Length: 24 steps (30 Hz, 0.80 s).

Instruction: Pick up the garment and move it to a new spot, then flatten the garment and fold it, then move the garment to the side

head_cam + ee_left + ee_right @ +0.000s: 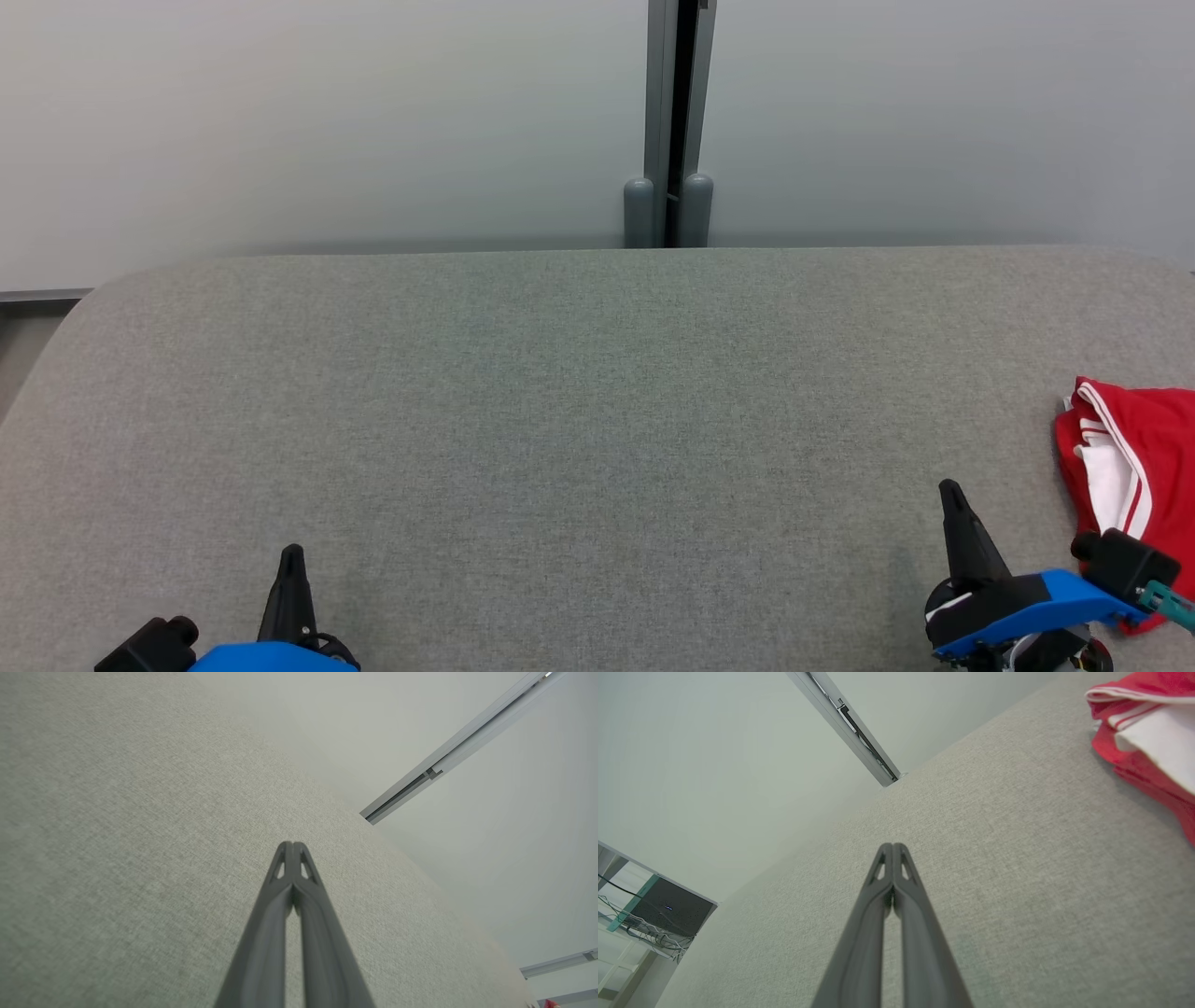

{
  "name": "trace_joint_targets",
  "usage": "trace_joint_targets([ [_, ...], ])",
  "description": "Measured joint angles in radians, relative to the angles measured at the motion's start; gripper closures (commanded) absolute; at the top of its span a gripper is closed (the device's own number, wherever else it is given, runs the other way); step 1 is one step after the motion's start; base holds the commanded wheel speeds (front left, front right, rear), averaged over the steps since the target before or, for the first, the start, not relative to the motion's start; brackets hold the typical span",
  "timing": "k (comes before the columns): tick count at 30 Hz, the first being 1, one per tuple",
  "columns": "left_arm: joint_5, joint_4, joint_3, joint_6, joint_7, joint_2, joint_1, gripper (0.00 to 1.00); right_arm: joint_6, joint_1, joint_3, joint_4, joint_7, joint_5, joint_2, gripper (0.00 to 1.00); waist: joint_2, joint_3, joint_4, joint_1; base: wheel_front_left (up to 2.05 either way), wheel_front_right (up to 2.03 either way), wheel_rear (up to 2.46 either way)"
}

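Note:
The garment is red with white stripes and a white inner part. It lies folded at the far right edge of the grey fabric surface, partly cut off by the head view's edge. In the right wrist view the garment fills the upper right corner. My right gripper is shut and empty, just left of the garment, with its tips pressed together over bare fabric. At the lower left my left gripper is shut and empty too, its tips closed above the surface.
The grey surface has a rounded far edge, with a pale wall behind it. A grey vertical post with two rounded feet stands behind the middle. A dark box on a shelf with cables is visible past the surface's edge in the right wrist view.

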Motion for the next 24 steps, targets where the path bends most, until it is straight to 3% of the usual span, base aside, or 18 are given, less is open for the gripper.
trace_joint_targets([
  [24,-0.301,-0.048,0.032,-0.006,0.083,0.000,-0.040,1.00,0.000,0.000,-0.027,-0.066,0.083,0.331,0.000,1.00,0.0000,0.000,0.006,0.0000,0.00,0.00,0.00],
])
